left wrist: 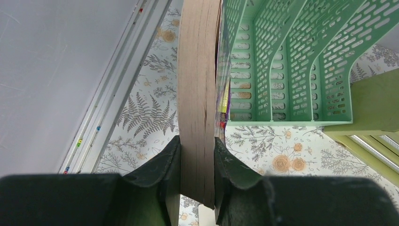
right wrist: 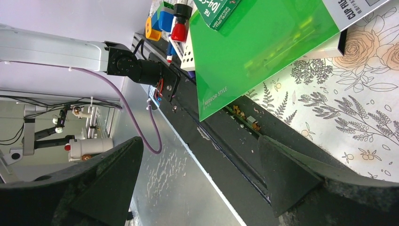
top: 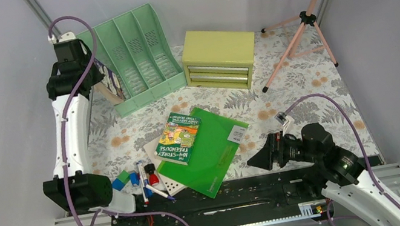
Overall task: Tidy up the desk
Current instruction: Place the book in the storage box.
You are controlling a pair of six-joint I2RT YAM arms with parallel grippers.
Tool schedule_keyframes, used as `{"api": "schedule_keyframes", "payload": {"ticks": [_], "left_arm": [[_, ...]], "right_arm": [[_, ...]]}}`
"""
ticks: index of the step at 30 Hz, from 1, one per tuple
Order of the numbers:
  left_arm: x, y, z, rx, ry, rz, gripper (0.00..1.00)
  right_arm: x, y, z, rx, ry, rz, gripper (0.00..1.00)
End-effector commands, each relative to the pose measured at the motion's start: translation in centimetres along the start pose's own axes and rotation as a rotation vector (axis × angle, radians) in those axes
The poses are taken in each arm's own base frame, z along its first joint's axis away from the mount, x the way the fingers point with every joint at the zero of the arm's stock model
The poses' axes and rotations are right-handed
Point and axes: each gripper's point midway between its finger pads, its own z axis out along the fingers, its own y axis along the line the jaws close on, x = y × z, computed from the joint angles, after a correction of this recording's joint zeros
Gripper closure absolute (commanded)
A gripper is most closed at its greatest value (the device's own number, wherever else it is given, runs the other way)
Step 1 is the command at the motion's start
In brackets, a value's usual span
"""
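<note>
The left pincer (left wrist: 197,157) is clamped on a thick book with tan page edges (left wrist: 197,84), one finger pressed to each side. The book stands on edge and runs straight ahead of the fingers. Close on the book's right stands a mint-green perforated plastic file rack (left wrist: 287,61). The right pincer (right wrist: 197,174) gapes wide with nothing between its fingers. Ahead of it lies a bright green plastic folder (right wrist: 254,52), one corner past the table's near edge. The table (top: 297,87), pale with grey ferns and orange flowers, spreads beneath both pincers.
</note>
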Motion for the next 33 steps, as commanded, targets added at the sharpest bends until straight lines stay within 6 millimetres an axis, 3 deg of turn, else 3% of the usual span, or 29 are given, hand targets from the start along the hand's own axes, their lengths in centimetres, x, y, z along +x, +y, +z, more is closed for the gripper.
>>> {"api": "schedule_keyframes", "payload": {"ticks": [1,18,33], "left_arm": [[-5.2,0.1,-0.2,-0.018,-0.175,-0.051,1.0],[-7.0,-1.0,5.1,-0.039,-0.17,-0.071,1.0],[-6.5,-1.0,9.4,-0.095,-0.164,-0.085,1.0]], "right_arm": [[-0.2,-0.5,0.0,0.027,-0.014,0.013,0.01],[-0.3,-0.6,0.4,0.058,0.025,0.016,0.01],[-0.3,-1.0,0.6,0.079,0.024,0.027,0.01]]}}
